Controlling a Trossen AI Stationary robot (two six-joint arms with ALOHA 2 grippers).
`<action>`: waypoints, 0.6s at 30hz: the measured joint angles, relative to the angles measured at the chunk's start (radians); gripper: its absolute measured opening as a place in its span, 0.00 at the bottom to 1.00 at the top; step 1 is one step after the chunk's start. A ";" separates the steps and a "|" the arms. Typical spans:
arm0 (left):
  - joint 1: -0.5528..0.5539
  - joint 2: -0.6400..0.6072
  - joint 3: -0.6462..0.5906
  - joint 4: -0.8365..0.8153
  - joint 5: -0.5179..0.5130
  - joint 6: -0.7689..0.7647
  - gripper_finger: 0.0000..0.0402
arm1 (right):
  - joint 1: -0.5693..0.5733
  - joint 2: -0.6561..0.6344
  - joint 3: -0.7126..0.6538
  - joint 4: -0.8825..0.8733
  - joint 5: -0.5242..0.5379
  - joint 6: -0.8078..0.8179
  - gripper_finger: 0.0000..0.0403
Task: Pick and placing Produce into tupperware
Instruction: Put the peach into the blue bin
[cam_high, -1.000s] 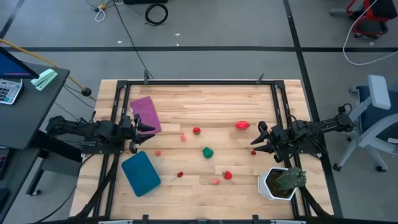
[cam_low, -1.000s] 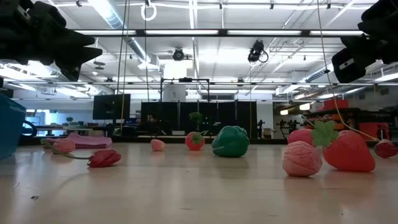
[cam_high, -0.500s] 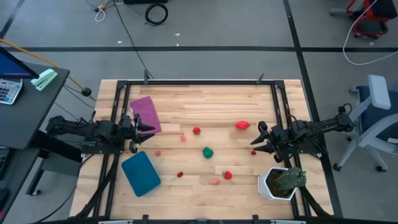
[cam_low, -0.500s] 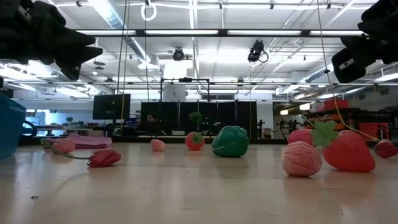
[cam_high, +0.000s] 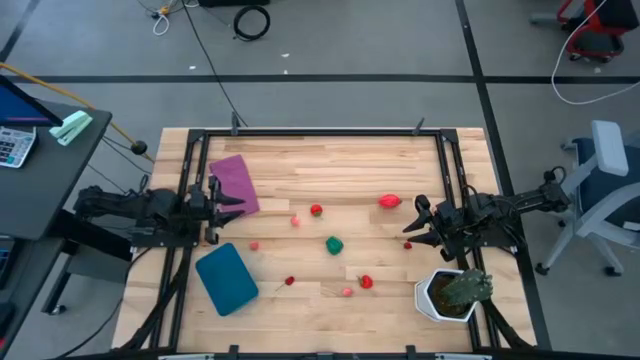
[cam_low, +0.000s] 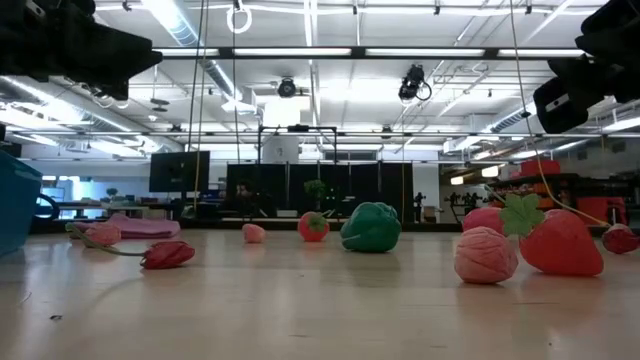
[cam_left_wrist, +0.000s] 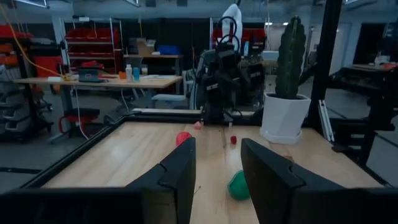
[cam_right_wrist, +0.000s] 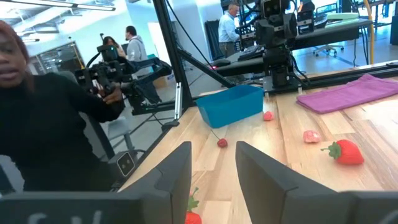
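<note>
Both grippers, left gripper (cam_high: 222, 203) and right gripper (cam_high: 413, 226), hung spread, grasping nothing. Only the right wrist view showed people. One tupperware (cam_high: 227, 279) lay empty near the left gripper; nine produce (cam_high: 334, 244) pieces scattered mid-table.

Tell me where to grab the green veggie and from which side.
Grip the green veggie across its rounded middle, coming straight down from above. It sits alone on bare table, squat and lumpy, no stem showing. The left gripper and right gripper are open.
</note>
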 joint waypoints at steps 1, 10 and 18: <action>0.000 0.000 0.008 -0.010 0.000 0.000 0.34 | 0.000 0.000 0.000 0.000 0.000 0.000 0.33; -0.002 0.008 0.166 -0.323 0.082 -0.058 0.36 | 0.000 0.000 0.001 -0.001 0.035 0.000 0.33; -0.001 0.154 0.425 -0.586 0.079 -0.248 0.38 | 0.000 0.003 0.007 0.003 0.118 0.058 0.33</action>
